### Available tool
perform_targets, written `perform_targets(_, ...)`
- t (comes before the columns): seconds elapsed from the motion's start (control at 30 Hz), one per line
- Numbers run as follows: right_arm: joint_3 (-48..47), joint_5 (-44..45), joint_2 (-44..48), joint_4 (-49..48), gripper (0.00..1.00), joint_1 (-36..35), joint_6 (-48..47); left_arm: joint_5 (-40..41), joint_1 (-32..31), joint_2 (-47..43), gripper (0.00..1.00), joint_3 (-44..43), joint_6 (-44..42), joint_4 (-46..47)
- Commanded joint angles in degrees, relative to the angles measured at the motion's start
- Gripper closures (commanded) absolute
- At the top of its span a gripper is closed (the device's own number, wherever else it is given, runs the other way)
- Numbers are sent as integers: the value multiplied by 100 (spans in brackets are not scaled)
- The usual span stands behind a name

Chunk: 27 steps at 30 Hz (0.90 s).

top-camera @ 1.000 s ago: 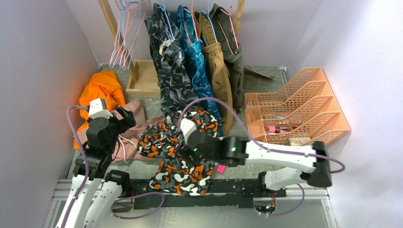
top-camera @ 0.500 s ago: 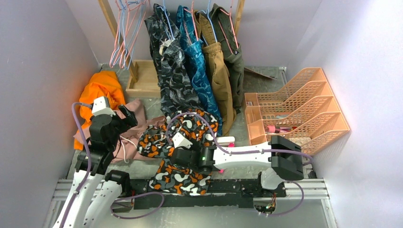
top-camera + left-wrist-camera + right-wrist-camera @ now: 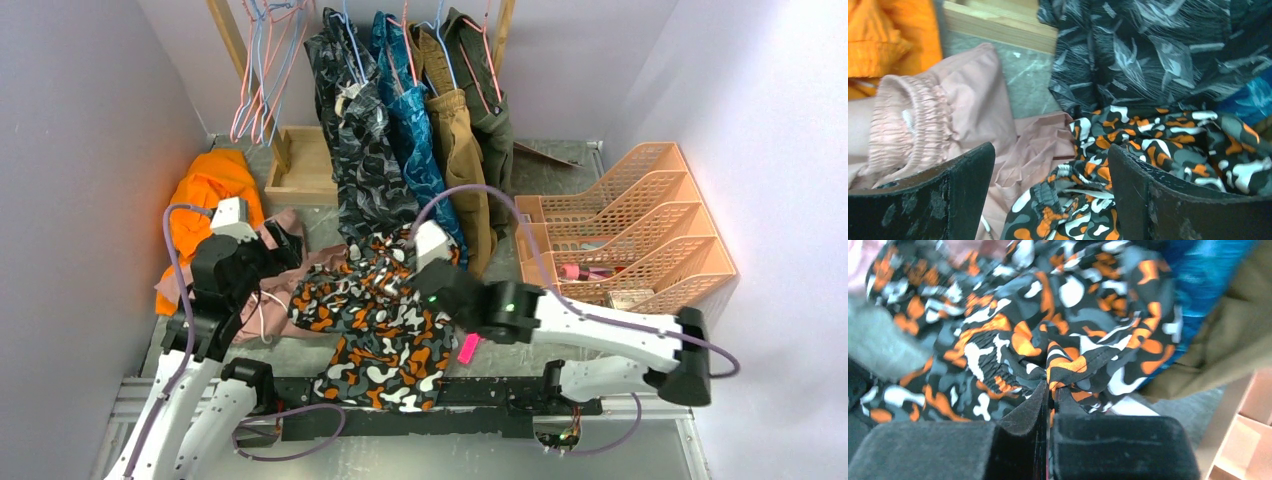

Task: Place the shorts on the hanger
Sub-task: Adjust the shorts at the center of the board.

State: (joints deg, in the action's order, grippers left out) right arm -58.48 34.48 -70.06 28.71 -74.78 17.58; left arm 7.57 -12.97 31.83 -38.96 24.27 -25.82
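Note:
The orange, black, white and grey camouflage shorts (image 3: 385, 340) lie crumpled on the table in front of the arms. My right gripper (image 3: 398, 272) is over their right-middle part, and the right wrist view shows it (image 3: 1050, 390) shut on a fold of the shorts (image 3: 1013, 330). My left gripper (image 3: 283, 247) hovers open at their left end. In the left wrist view it (image 3: 1048, 167) has the elastic waistband of the shorts (image 3: 1063, 200) between its wide fingers, not touching. A pink wire hanger (image 3: 243, 105) hangs empty on the rail at back left.
Plain pink shorts (image 3: 290, 235) and an orange garment (image 3: 205, 190) lie left of the camouflage pair. Grey-black, blue, tan and green garments (image 3: 400, 130) hang at the back. A wooden tray (image 3: 300, 165) sits behind. An orange file rack (image 3: 630, 225) stands at right.
My right gripper has shut on a fold in the shorts' right-middle part after reaching in open, and its arm has swung toward the back. My left gripper has edged right toward the shorts.

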Motion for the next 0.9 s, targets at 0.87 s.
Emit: perform_targets(0.87,987,-665,1574,-555,100,1583,560,-2517,-215,1792,21,-732,184,-1391)
